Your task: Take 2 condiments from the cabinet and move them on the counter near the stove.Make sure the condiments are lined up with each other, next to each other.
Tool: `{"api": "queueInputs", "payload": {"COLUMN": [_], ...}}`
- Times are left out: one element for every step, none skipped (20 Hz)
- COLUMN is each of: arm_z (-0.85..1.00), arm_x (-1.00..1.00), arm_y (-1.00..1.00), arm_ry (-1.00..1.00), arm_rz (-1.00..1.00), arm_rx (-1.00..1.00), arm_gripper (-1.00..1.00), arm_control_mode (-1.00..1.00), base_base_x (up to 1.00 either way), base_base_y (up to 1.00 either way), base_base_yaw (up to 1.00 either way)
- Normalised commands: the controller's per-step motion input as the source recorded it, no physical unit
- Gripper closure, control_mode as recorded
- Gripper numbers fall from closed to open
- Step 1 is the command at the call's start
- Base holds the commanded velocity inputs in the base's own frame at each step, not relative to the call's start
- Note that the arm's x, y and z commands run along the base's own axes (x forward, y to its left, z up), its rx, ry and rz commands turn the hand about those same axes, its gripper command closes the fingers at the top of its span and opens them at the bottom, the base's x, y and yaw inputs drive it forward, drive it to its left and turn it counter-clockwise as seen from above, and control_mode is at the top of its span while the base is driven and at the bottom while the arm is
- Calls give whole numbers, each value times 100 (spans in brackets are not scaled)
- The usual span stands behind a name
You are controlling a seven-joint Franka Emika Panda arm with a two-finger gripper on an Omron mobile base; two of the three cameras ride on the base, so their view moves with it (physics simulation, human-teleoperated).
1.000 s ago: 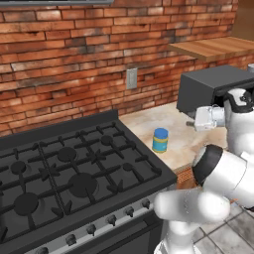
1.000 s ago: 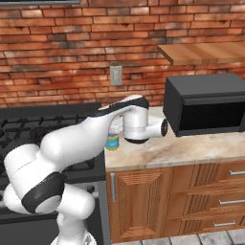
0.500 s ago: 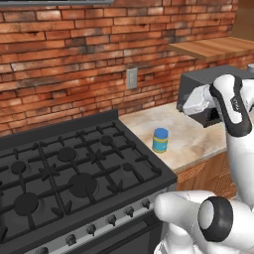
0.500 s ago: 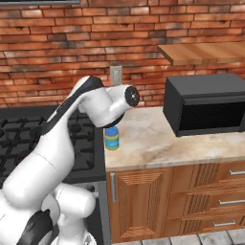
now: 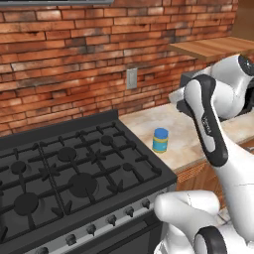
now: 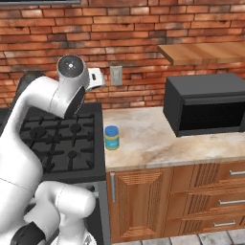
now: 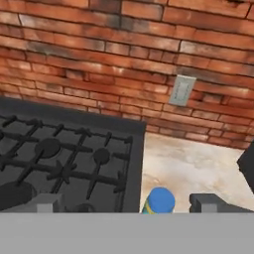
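The squat jar (image 5: 160, 140) stood upright on the beige counter (image 5: 186, 139), blue lid on top, yellow body, blue label band, right by the stove's edge and touching nothing else. From the right base camera that same jar (image 6: 111, 138) sat just beside the black stove (image 6: 62, 143), near the counter's (image 6: 167, 141) front left corner, well apart from the dark microwave (image 6: 206, 103) farther along the slab. Above the microwave ran a wooden shelf (image 6: 206, 51) against the brick wall (image 6: 134, 33), where a grey outlet plate (image 6: 116, 75) was fixed.

Up high, the arm was folded over the scene, the hand raised well above the counter. Looking along the hand, the claw (image 7: 126, 203) was spread wide, its two dark tips far apart at the bottom edge with nothing between them; the jar's blue lid (image 7: 159, 200) peeked up below, between the tips but far beneath. The stove's iron grates (image 7: 59, 158) lay to the left of that view, the outlet plate (image 7: 182, 90) on the bricks ahead. Wooden drawers (image 6: 215, 191) sat under the counter.
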Motion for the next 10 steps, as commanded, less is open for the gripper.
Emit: {"api": "queueInputs", "payload": {"arm_z": [36, 34, 29, 25, 20, 19, 19, 20, 17, 16], "arm_x": [-56, -58, -57, -56, -52, -54, -47, -51, -60, -67], "arm_y": [9, 8, 11, 16, 19, 19, 24, 14, 4, 1], "arm_ry": [11, 12, 7, 1, 0, 0, 0, 0, 0, -1], "arm_rz": [-38, -38, -38, -36, -36, -36, -36, -36, -37, -37], "arm_rx": [-11, -9, -8, -7, -6, -6, -6, -3, 0, 0], "arm_gripper": [-100, -100, -100, -100, -100, -100, -100, -100, -100, -100], "arm_control_mode": [-100, -100, -100, -100, -100, -100, -100, -100, -100, -100], "base_base_x": [0, 0, 0, 0, 0, 0, 0, 0, 0, 0], "base_base_y": [0, 0, 0, 0, 0, 0, 0, 0, 0, 0], "base_base_yaw": [0, 0, 0, 0, 0, 0, 0, 0, 0, 0]}}
